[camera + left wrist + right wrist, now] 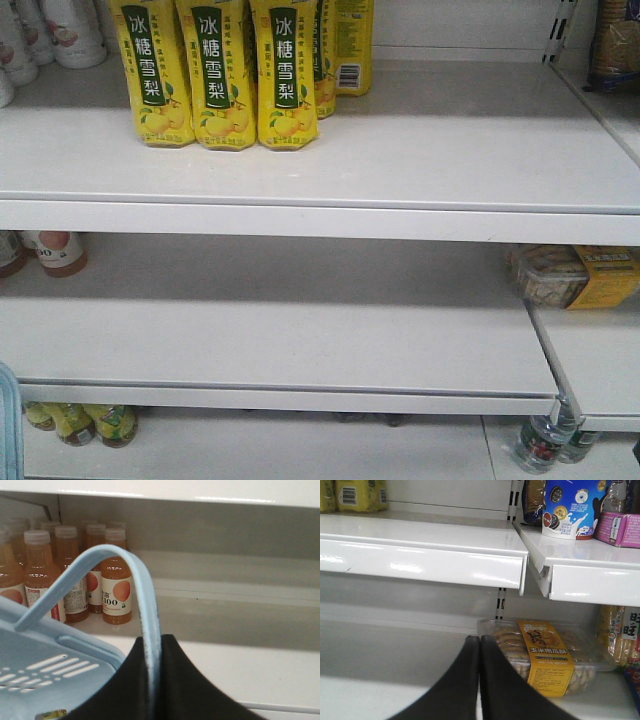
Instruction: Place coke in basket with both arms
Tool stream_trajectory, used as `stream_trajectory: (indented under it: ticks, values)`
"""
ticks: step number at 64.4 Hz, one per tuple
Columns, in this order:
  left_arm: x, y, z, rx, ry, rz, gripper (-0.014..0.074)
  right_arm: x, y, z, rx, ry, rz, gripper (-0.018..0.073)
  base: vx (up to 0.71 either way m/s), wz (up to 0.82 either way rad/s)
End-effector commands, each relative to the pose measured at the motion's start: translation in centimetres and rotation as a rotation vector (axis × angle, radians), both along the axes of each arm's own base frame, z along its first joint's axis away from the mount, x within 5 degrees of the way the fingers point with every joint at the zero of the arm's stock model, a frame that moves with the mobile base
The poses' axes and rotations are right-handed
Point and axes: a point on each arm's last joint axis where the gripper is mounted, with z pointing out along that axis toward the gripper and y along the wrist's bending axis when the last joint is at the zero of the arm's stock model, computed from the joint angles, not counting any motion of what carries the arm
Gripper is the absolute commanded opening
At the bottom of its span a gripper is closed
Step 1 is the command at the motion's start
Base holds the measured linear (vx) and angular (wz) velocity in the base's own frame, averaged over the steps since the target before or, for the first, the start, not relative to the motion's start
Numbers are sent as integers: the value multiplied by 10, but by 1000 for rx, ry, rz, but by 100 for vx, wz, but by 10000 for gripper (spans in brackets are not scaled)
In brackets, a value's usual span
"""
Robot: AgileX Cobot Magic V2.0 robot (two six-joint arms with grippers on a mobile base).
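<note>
closed right pincer [479, 680], biscuit tray [547, 655] behind

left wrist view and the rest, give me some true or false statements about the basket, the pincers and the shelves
1. The left pincer is closed on a handle of the light blue basket. True.
2. The right pincer holds a red coke. False: its fingers are shut together with nothing between them, and no coke shows in any view.
3. Yellow pear-drink bottles stand on the top shelf in the front view. True.
4. The middle shelf in the front view is packed with bottles across its whole width. False: most of it is bare, with items only at its left and right ends.
5. Orange drink bottles stand on the shelf behind the basket handle. True.
</note>
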Motion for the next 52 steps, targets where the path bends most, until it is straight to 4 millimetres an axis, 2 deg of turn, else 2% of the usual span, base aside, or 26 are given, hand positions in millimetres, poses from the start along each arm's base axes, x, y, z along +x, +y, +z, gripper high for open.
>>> stream_trajectory:
  ticks: [1, 52]
  values:
    - [-3, 0, 25, 54, -200, 6, -6, 1, 2, 15, -14, -86, 17, -10, 0, 0]
    - [-3, -2, 24, 43, -186, -40, -6, 1, 2, 15, -14, -85, 17, -10, 0, 0]
